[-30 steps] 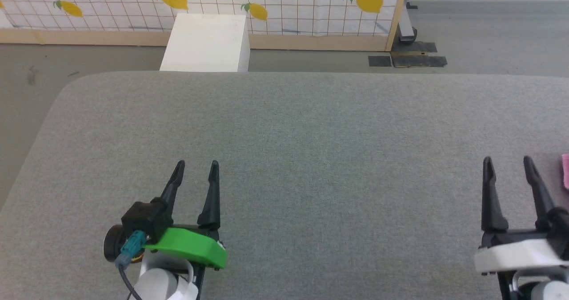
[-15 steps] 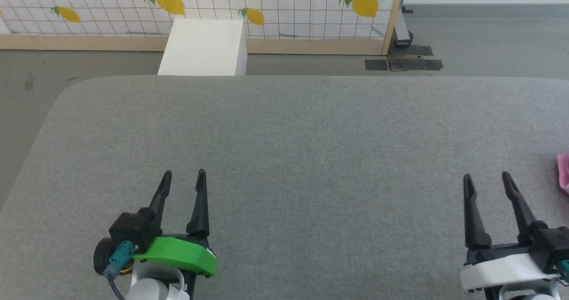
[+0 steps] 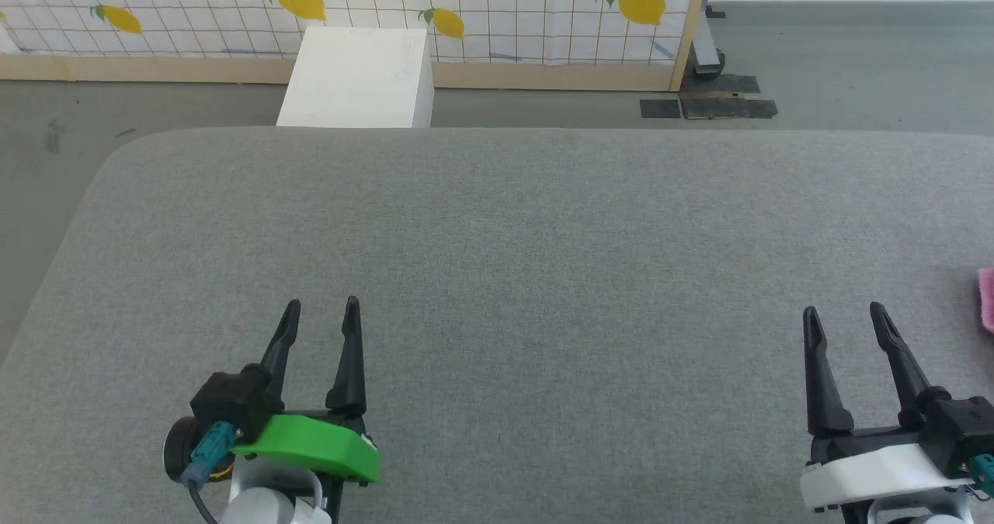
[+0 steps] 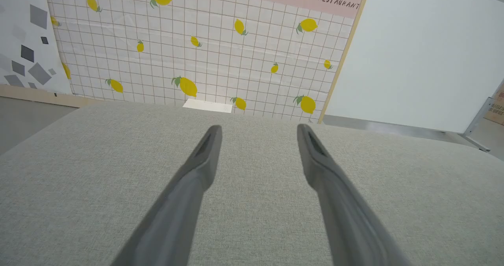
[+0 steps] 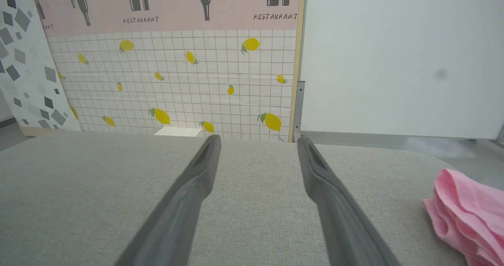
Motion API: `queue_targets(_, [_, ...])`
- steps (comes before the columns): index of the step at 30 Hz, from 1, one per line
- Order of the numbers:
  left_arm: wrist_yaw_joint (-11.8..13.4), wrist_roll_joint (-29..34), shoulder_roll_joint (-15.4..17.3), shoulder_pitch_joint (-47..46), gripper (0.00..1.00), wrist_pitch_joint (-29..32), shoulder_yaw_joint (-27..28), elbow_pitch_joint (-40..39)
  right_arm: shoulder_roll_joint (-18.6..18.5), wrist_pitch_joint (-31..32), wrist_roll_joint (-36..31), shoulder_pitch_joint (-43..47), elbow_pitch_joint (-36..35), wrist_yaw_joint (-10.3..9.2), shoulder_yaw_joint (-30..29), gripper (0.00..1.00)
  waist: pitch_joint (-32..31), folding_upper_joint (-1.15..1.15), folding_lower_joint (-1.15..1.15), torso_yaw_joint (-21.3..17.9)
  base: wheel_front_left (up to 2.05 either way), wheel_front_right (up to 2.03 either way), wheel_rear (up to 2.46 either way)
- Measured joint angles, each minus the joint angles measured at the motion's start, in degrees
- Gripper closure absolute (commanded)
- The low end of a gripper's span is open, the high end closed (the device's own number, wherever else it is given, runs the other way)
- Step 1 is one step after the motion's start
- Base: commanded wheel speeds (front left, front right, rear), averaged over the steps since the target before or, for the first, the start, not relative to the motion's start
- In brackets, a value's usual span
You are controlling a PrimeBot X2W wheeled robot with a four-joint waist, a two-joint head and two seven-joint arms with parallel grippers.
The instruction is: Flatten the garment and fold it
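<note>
The pink garment (image 5: pixel 468 212) lies bunched and wrinkled on the grey table, to the right of my right gripper (image 5: pixel 258 144) in the right wrist view. In the head view just its edge, the garment (image 3: pixel 987 299), peeks in at the right border. My right gripper (image 3: pixel 842 318) stands open at the lower right with nothing between its fingers, a short way left of the cloth. At the lower left my left gripper (image 3: pixel 320 313) is open too, and it (image 4: pixel 258 132) hovers over bare table.
The grey cloth-covered table (image 3: pixel 505 237) spreads across the view, its far edge rounded at the left corner. Beyond it stand a white box (image 3: pixel 357 78) on the floor and a lemon-patterned wall panel (image 3: pixel 466 4) with a wooden frame.
Both arms have shifted, so both grippers sit lower in the picture than a second ago. In the last half second hardly anything moved; both grippers stay open.
</note>
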Motion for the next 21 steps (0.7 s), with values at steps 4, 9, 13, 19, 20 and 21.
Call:
queue_targets(4, [0.0, 0.0, 0.0, 0.0, 0.00, 0.0, 0.0, 0.0, 0.0, 0.0, 0.0, 0.0, 0.0, 0.00, 0.0, 0.00, 0.2, 0.00, 0.00, 0.0, 0.00, 0.00, 0.00])
queue_targets(9, [0.0, -0.2, 0.0, 0.0, 0.00, 0.0, 0.0, 0.0, 0.0, 0.0, 0.1, 0.0, 0.0, 0.00, 0.1, 0.00, 0.3, 0.00, 0.00, 0.0, 0.00, 0.00, 0.00])
queue_targets(13, [0.0, -0.2, 0.0, 0.0, 1.00, 0.1, 0.0, 0.0, 0.0, 0.1, 0.2, 0.0, 0.0, 0.00, 0.0, 1.00, 0.3, 0.00, 0.00, 0.0, 0.00, 0.00, 0.00])
queue_targets(19, [0.0, -0.2, 0.0, 0.0, 1.00, 0.1, 0.0, 0.0, 0.0, 0.1, 0.2, 0.0, 0.0, 0.00, 0.0, 1.00, 0.3, 0.00, 0.00, 0.0, 0.00, 0.00, 0.00])
queue_targets(20, [0.0, -0.2, 0.0, 0.0, 1.00, 0.1, 0.0, 0.0, 0.0, 0.1, 0.2, 0.0, 0.0, 0.00, 0.0, 1.00, 0.3, 0.00, 0.00, 0.0, 0.00, 0.00, 0.00])
queue_targets(21, [0.0, -0.2, 0.0, 0.0, 1.00, 0.1, 0.0, 0.0, 0.0, 0.1, 0.2, 0.0, 0.0, 0.00, 0.0, 1.00, 0.3, 0.00, 0.00, 0.0, 0.00, 0.00, 0.00])
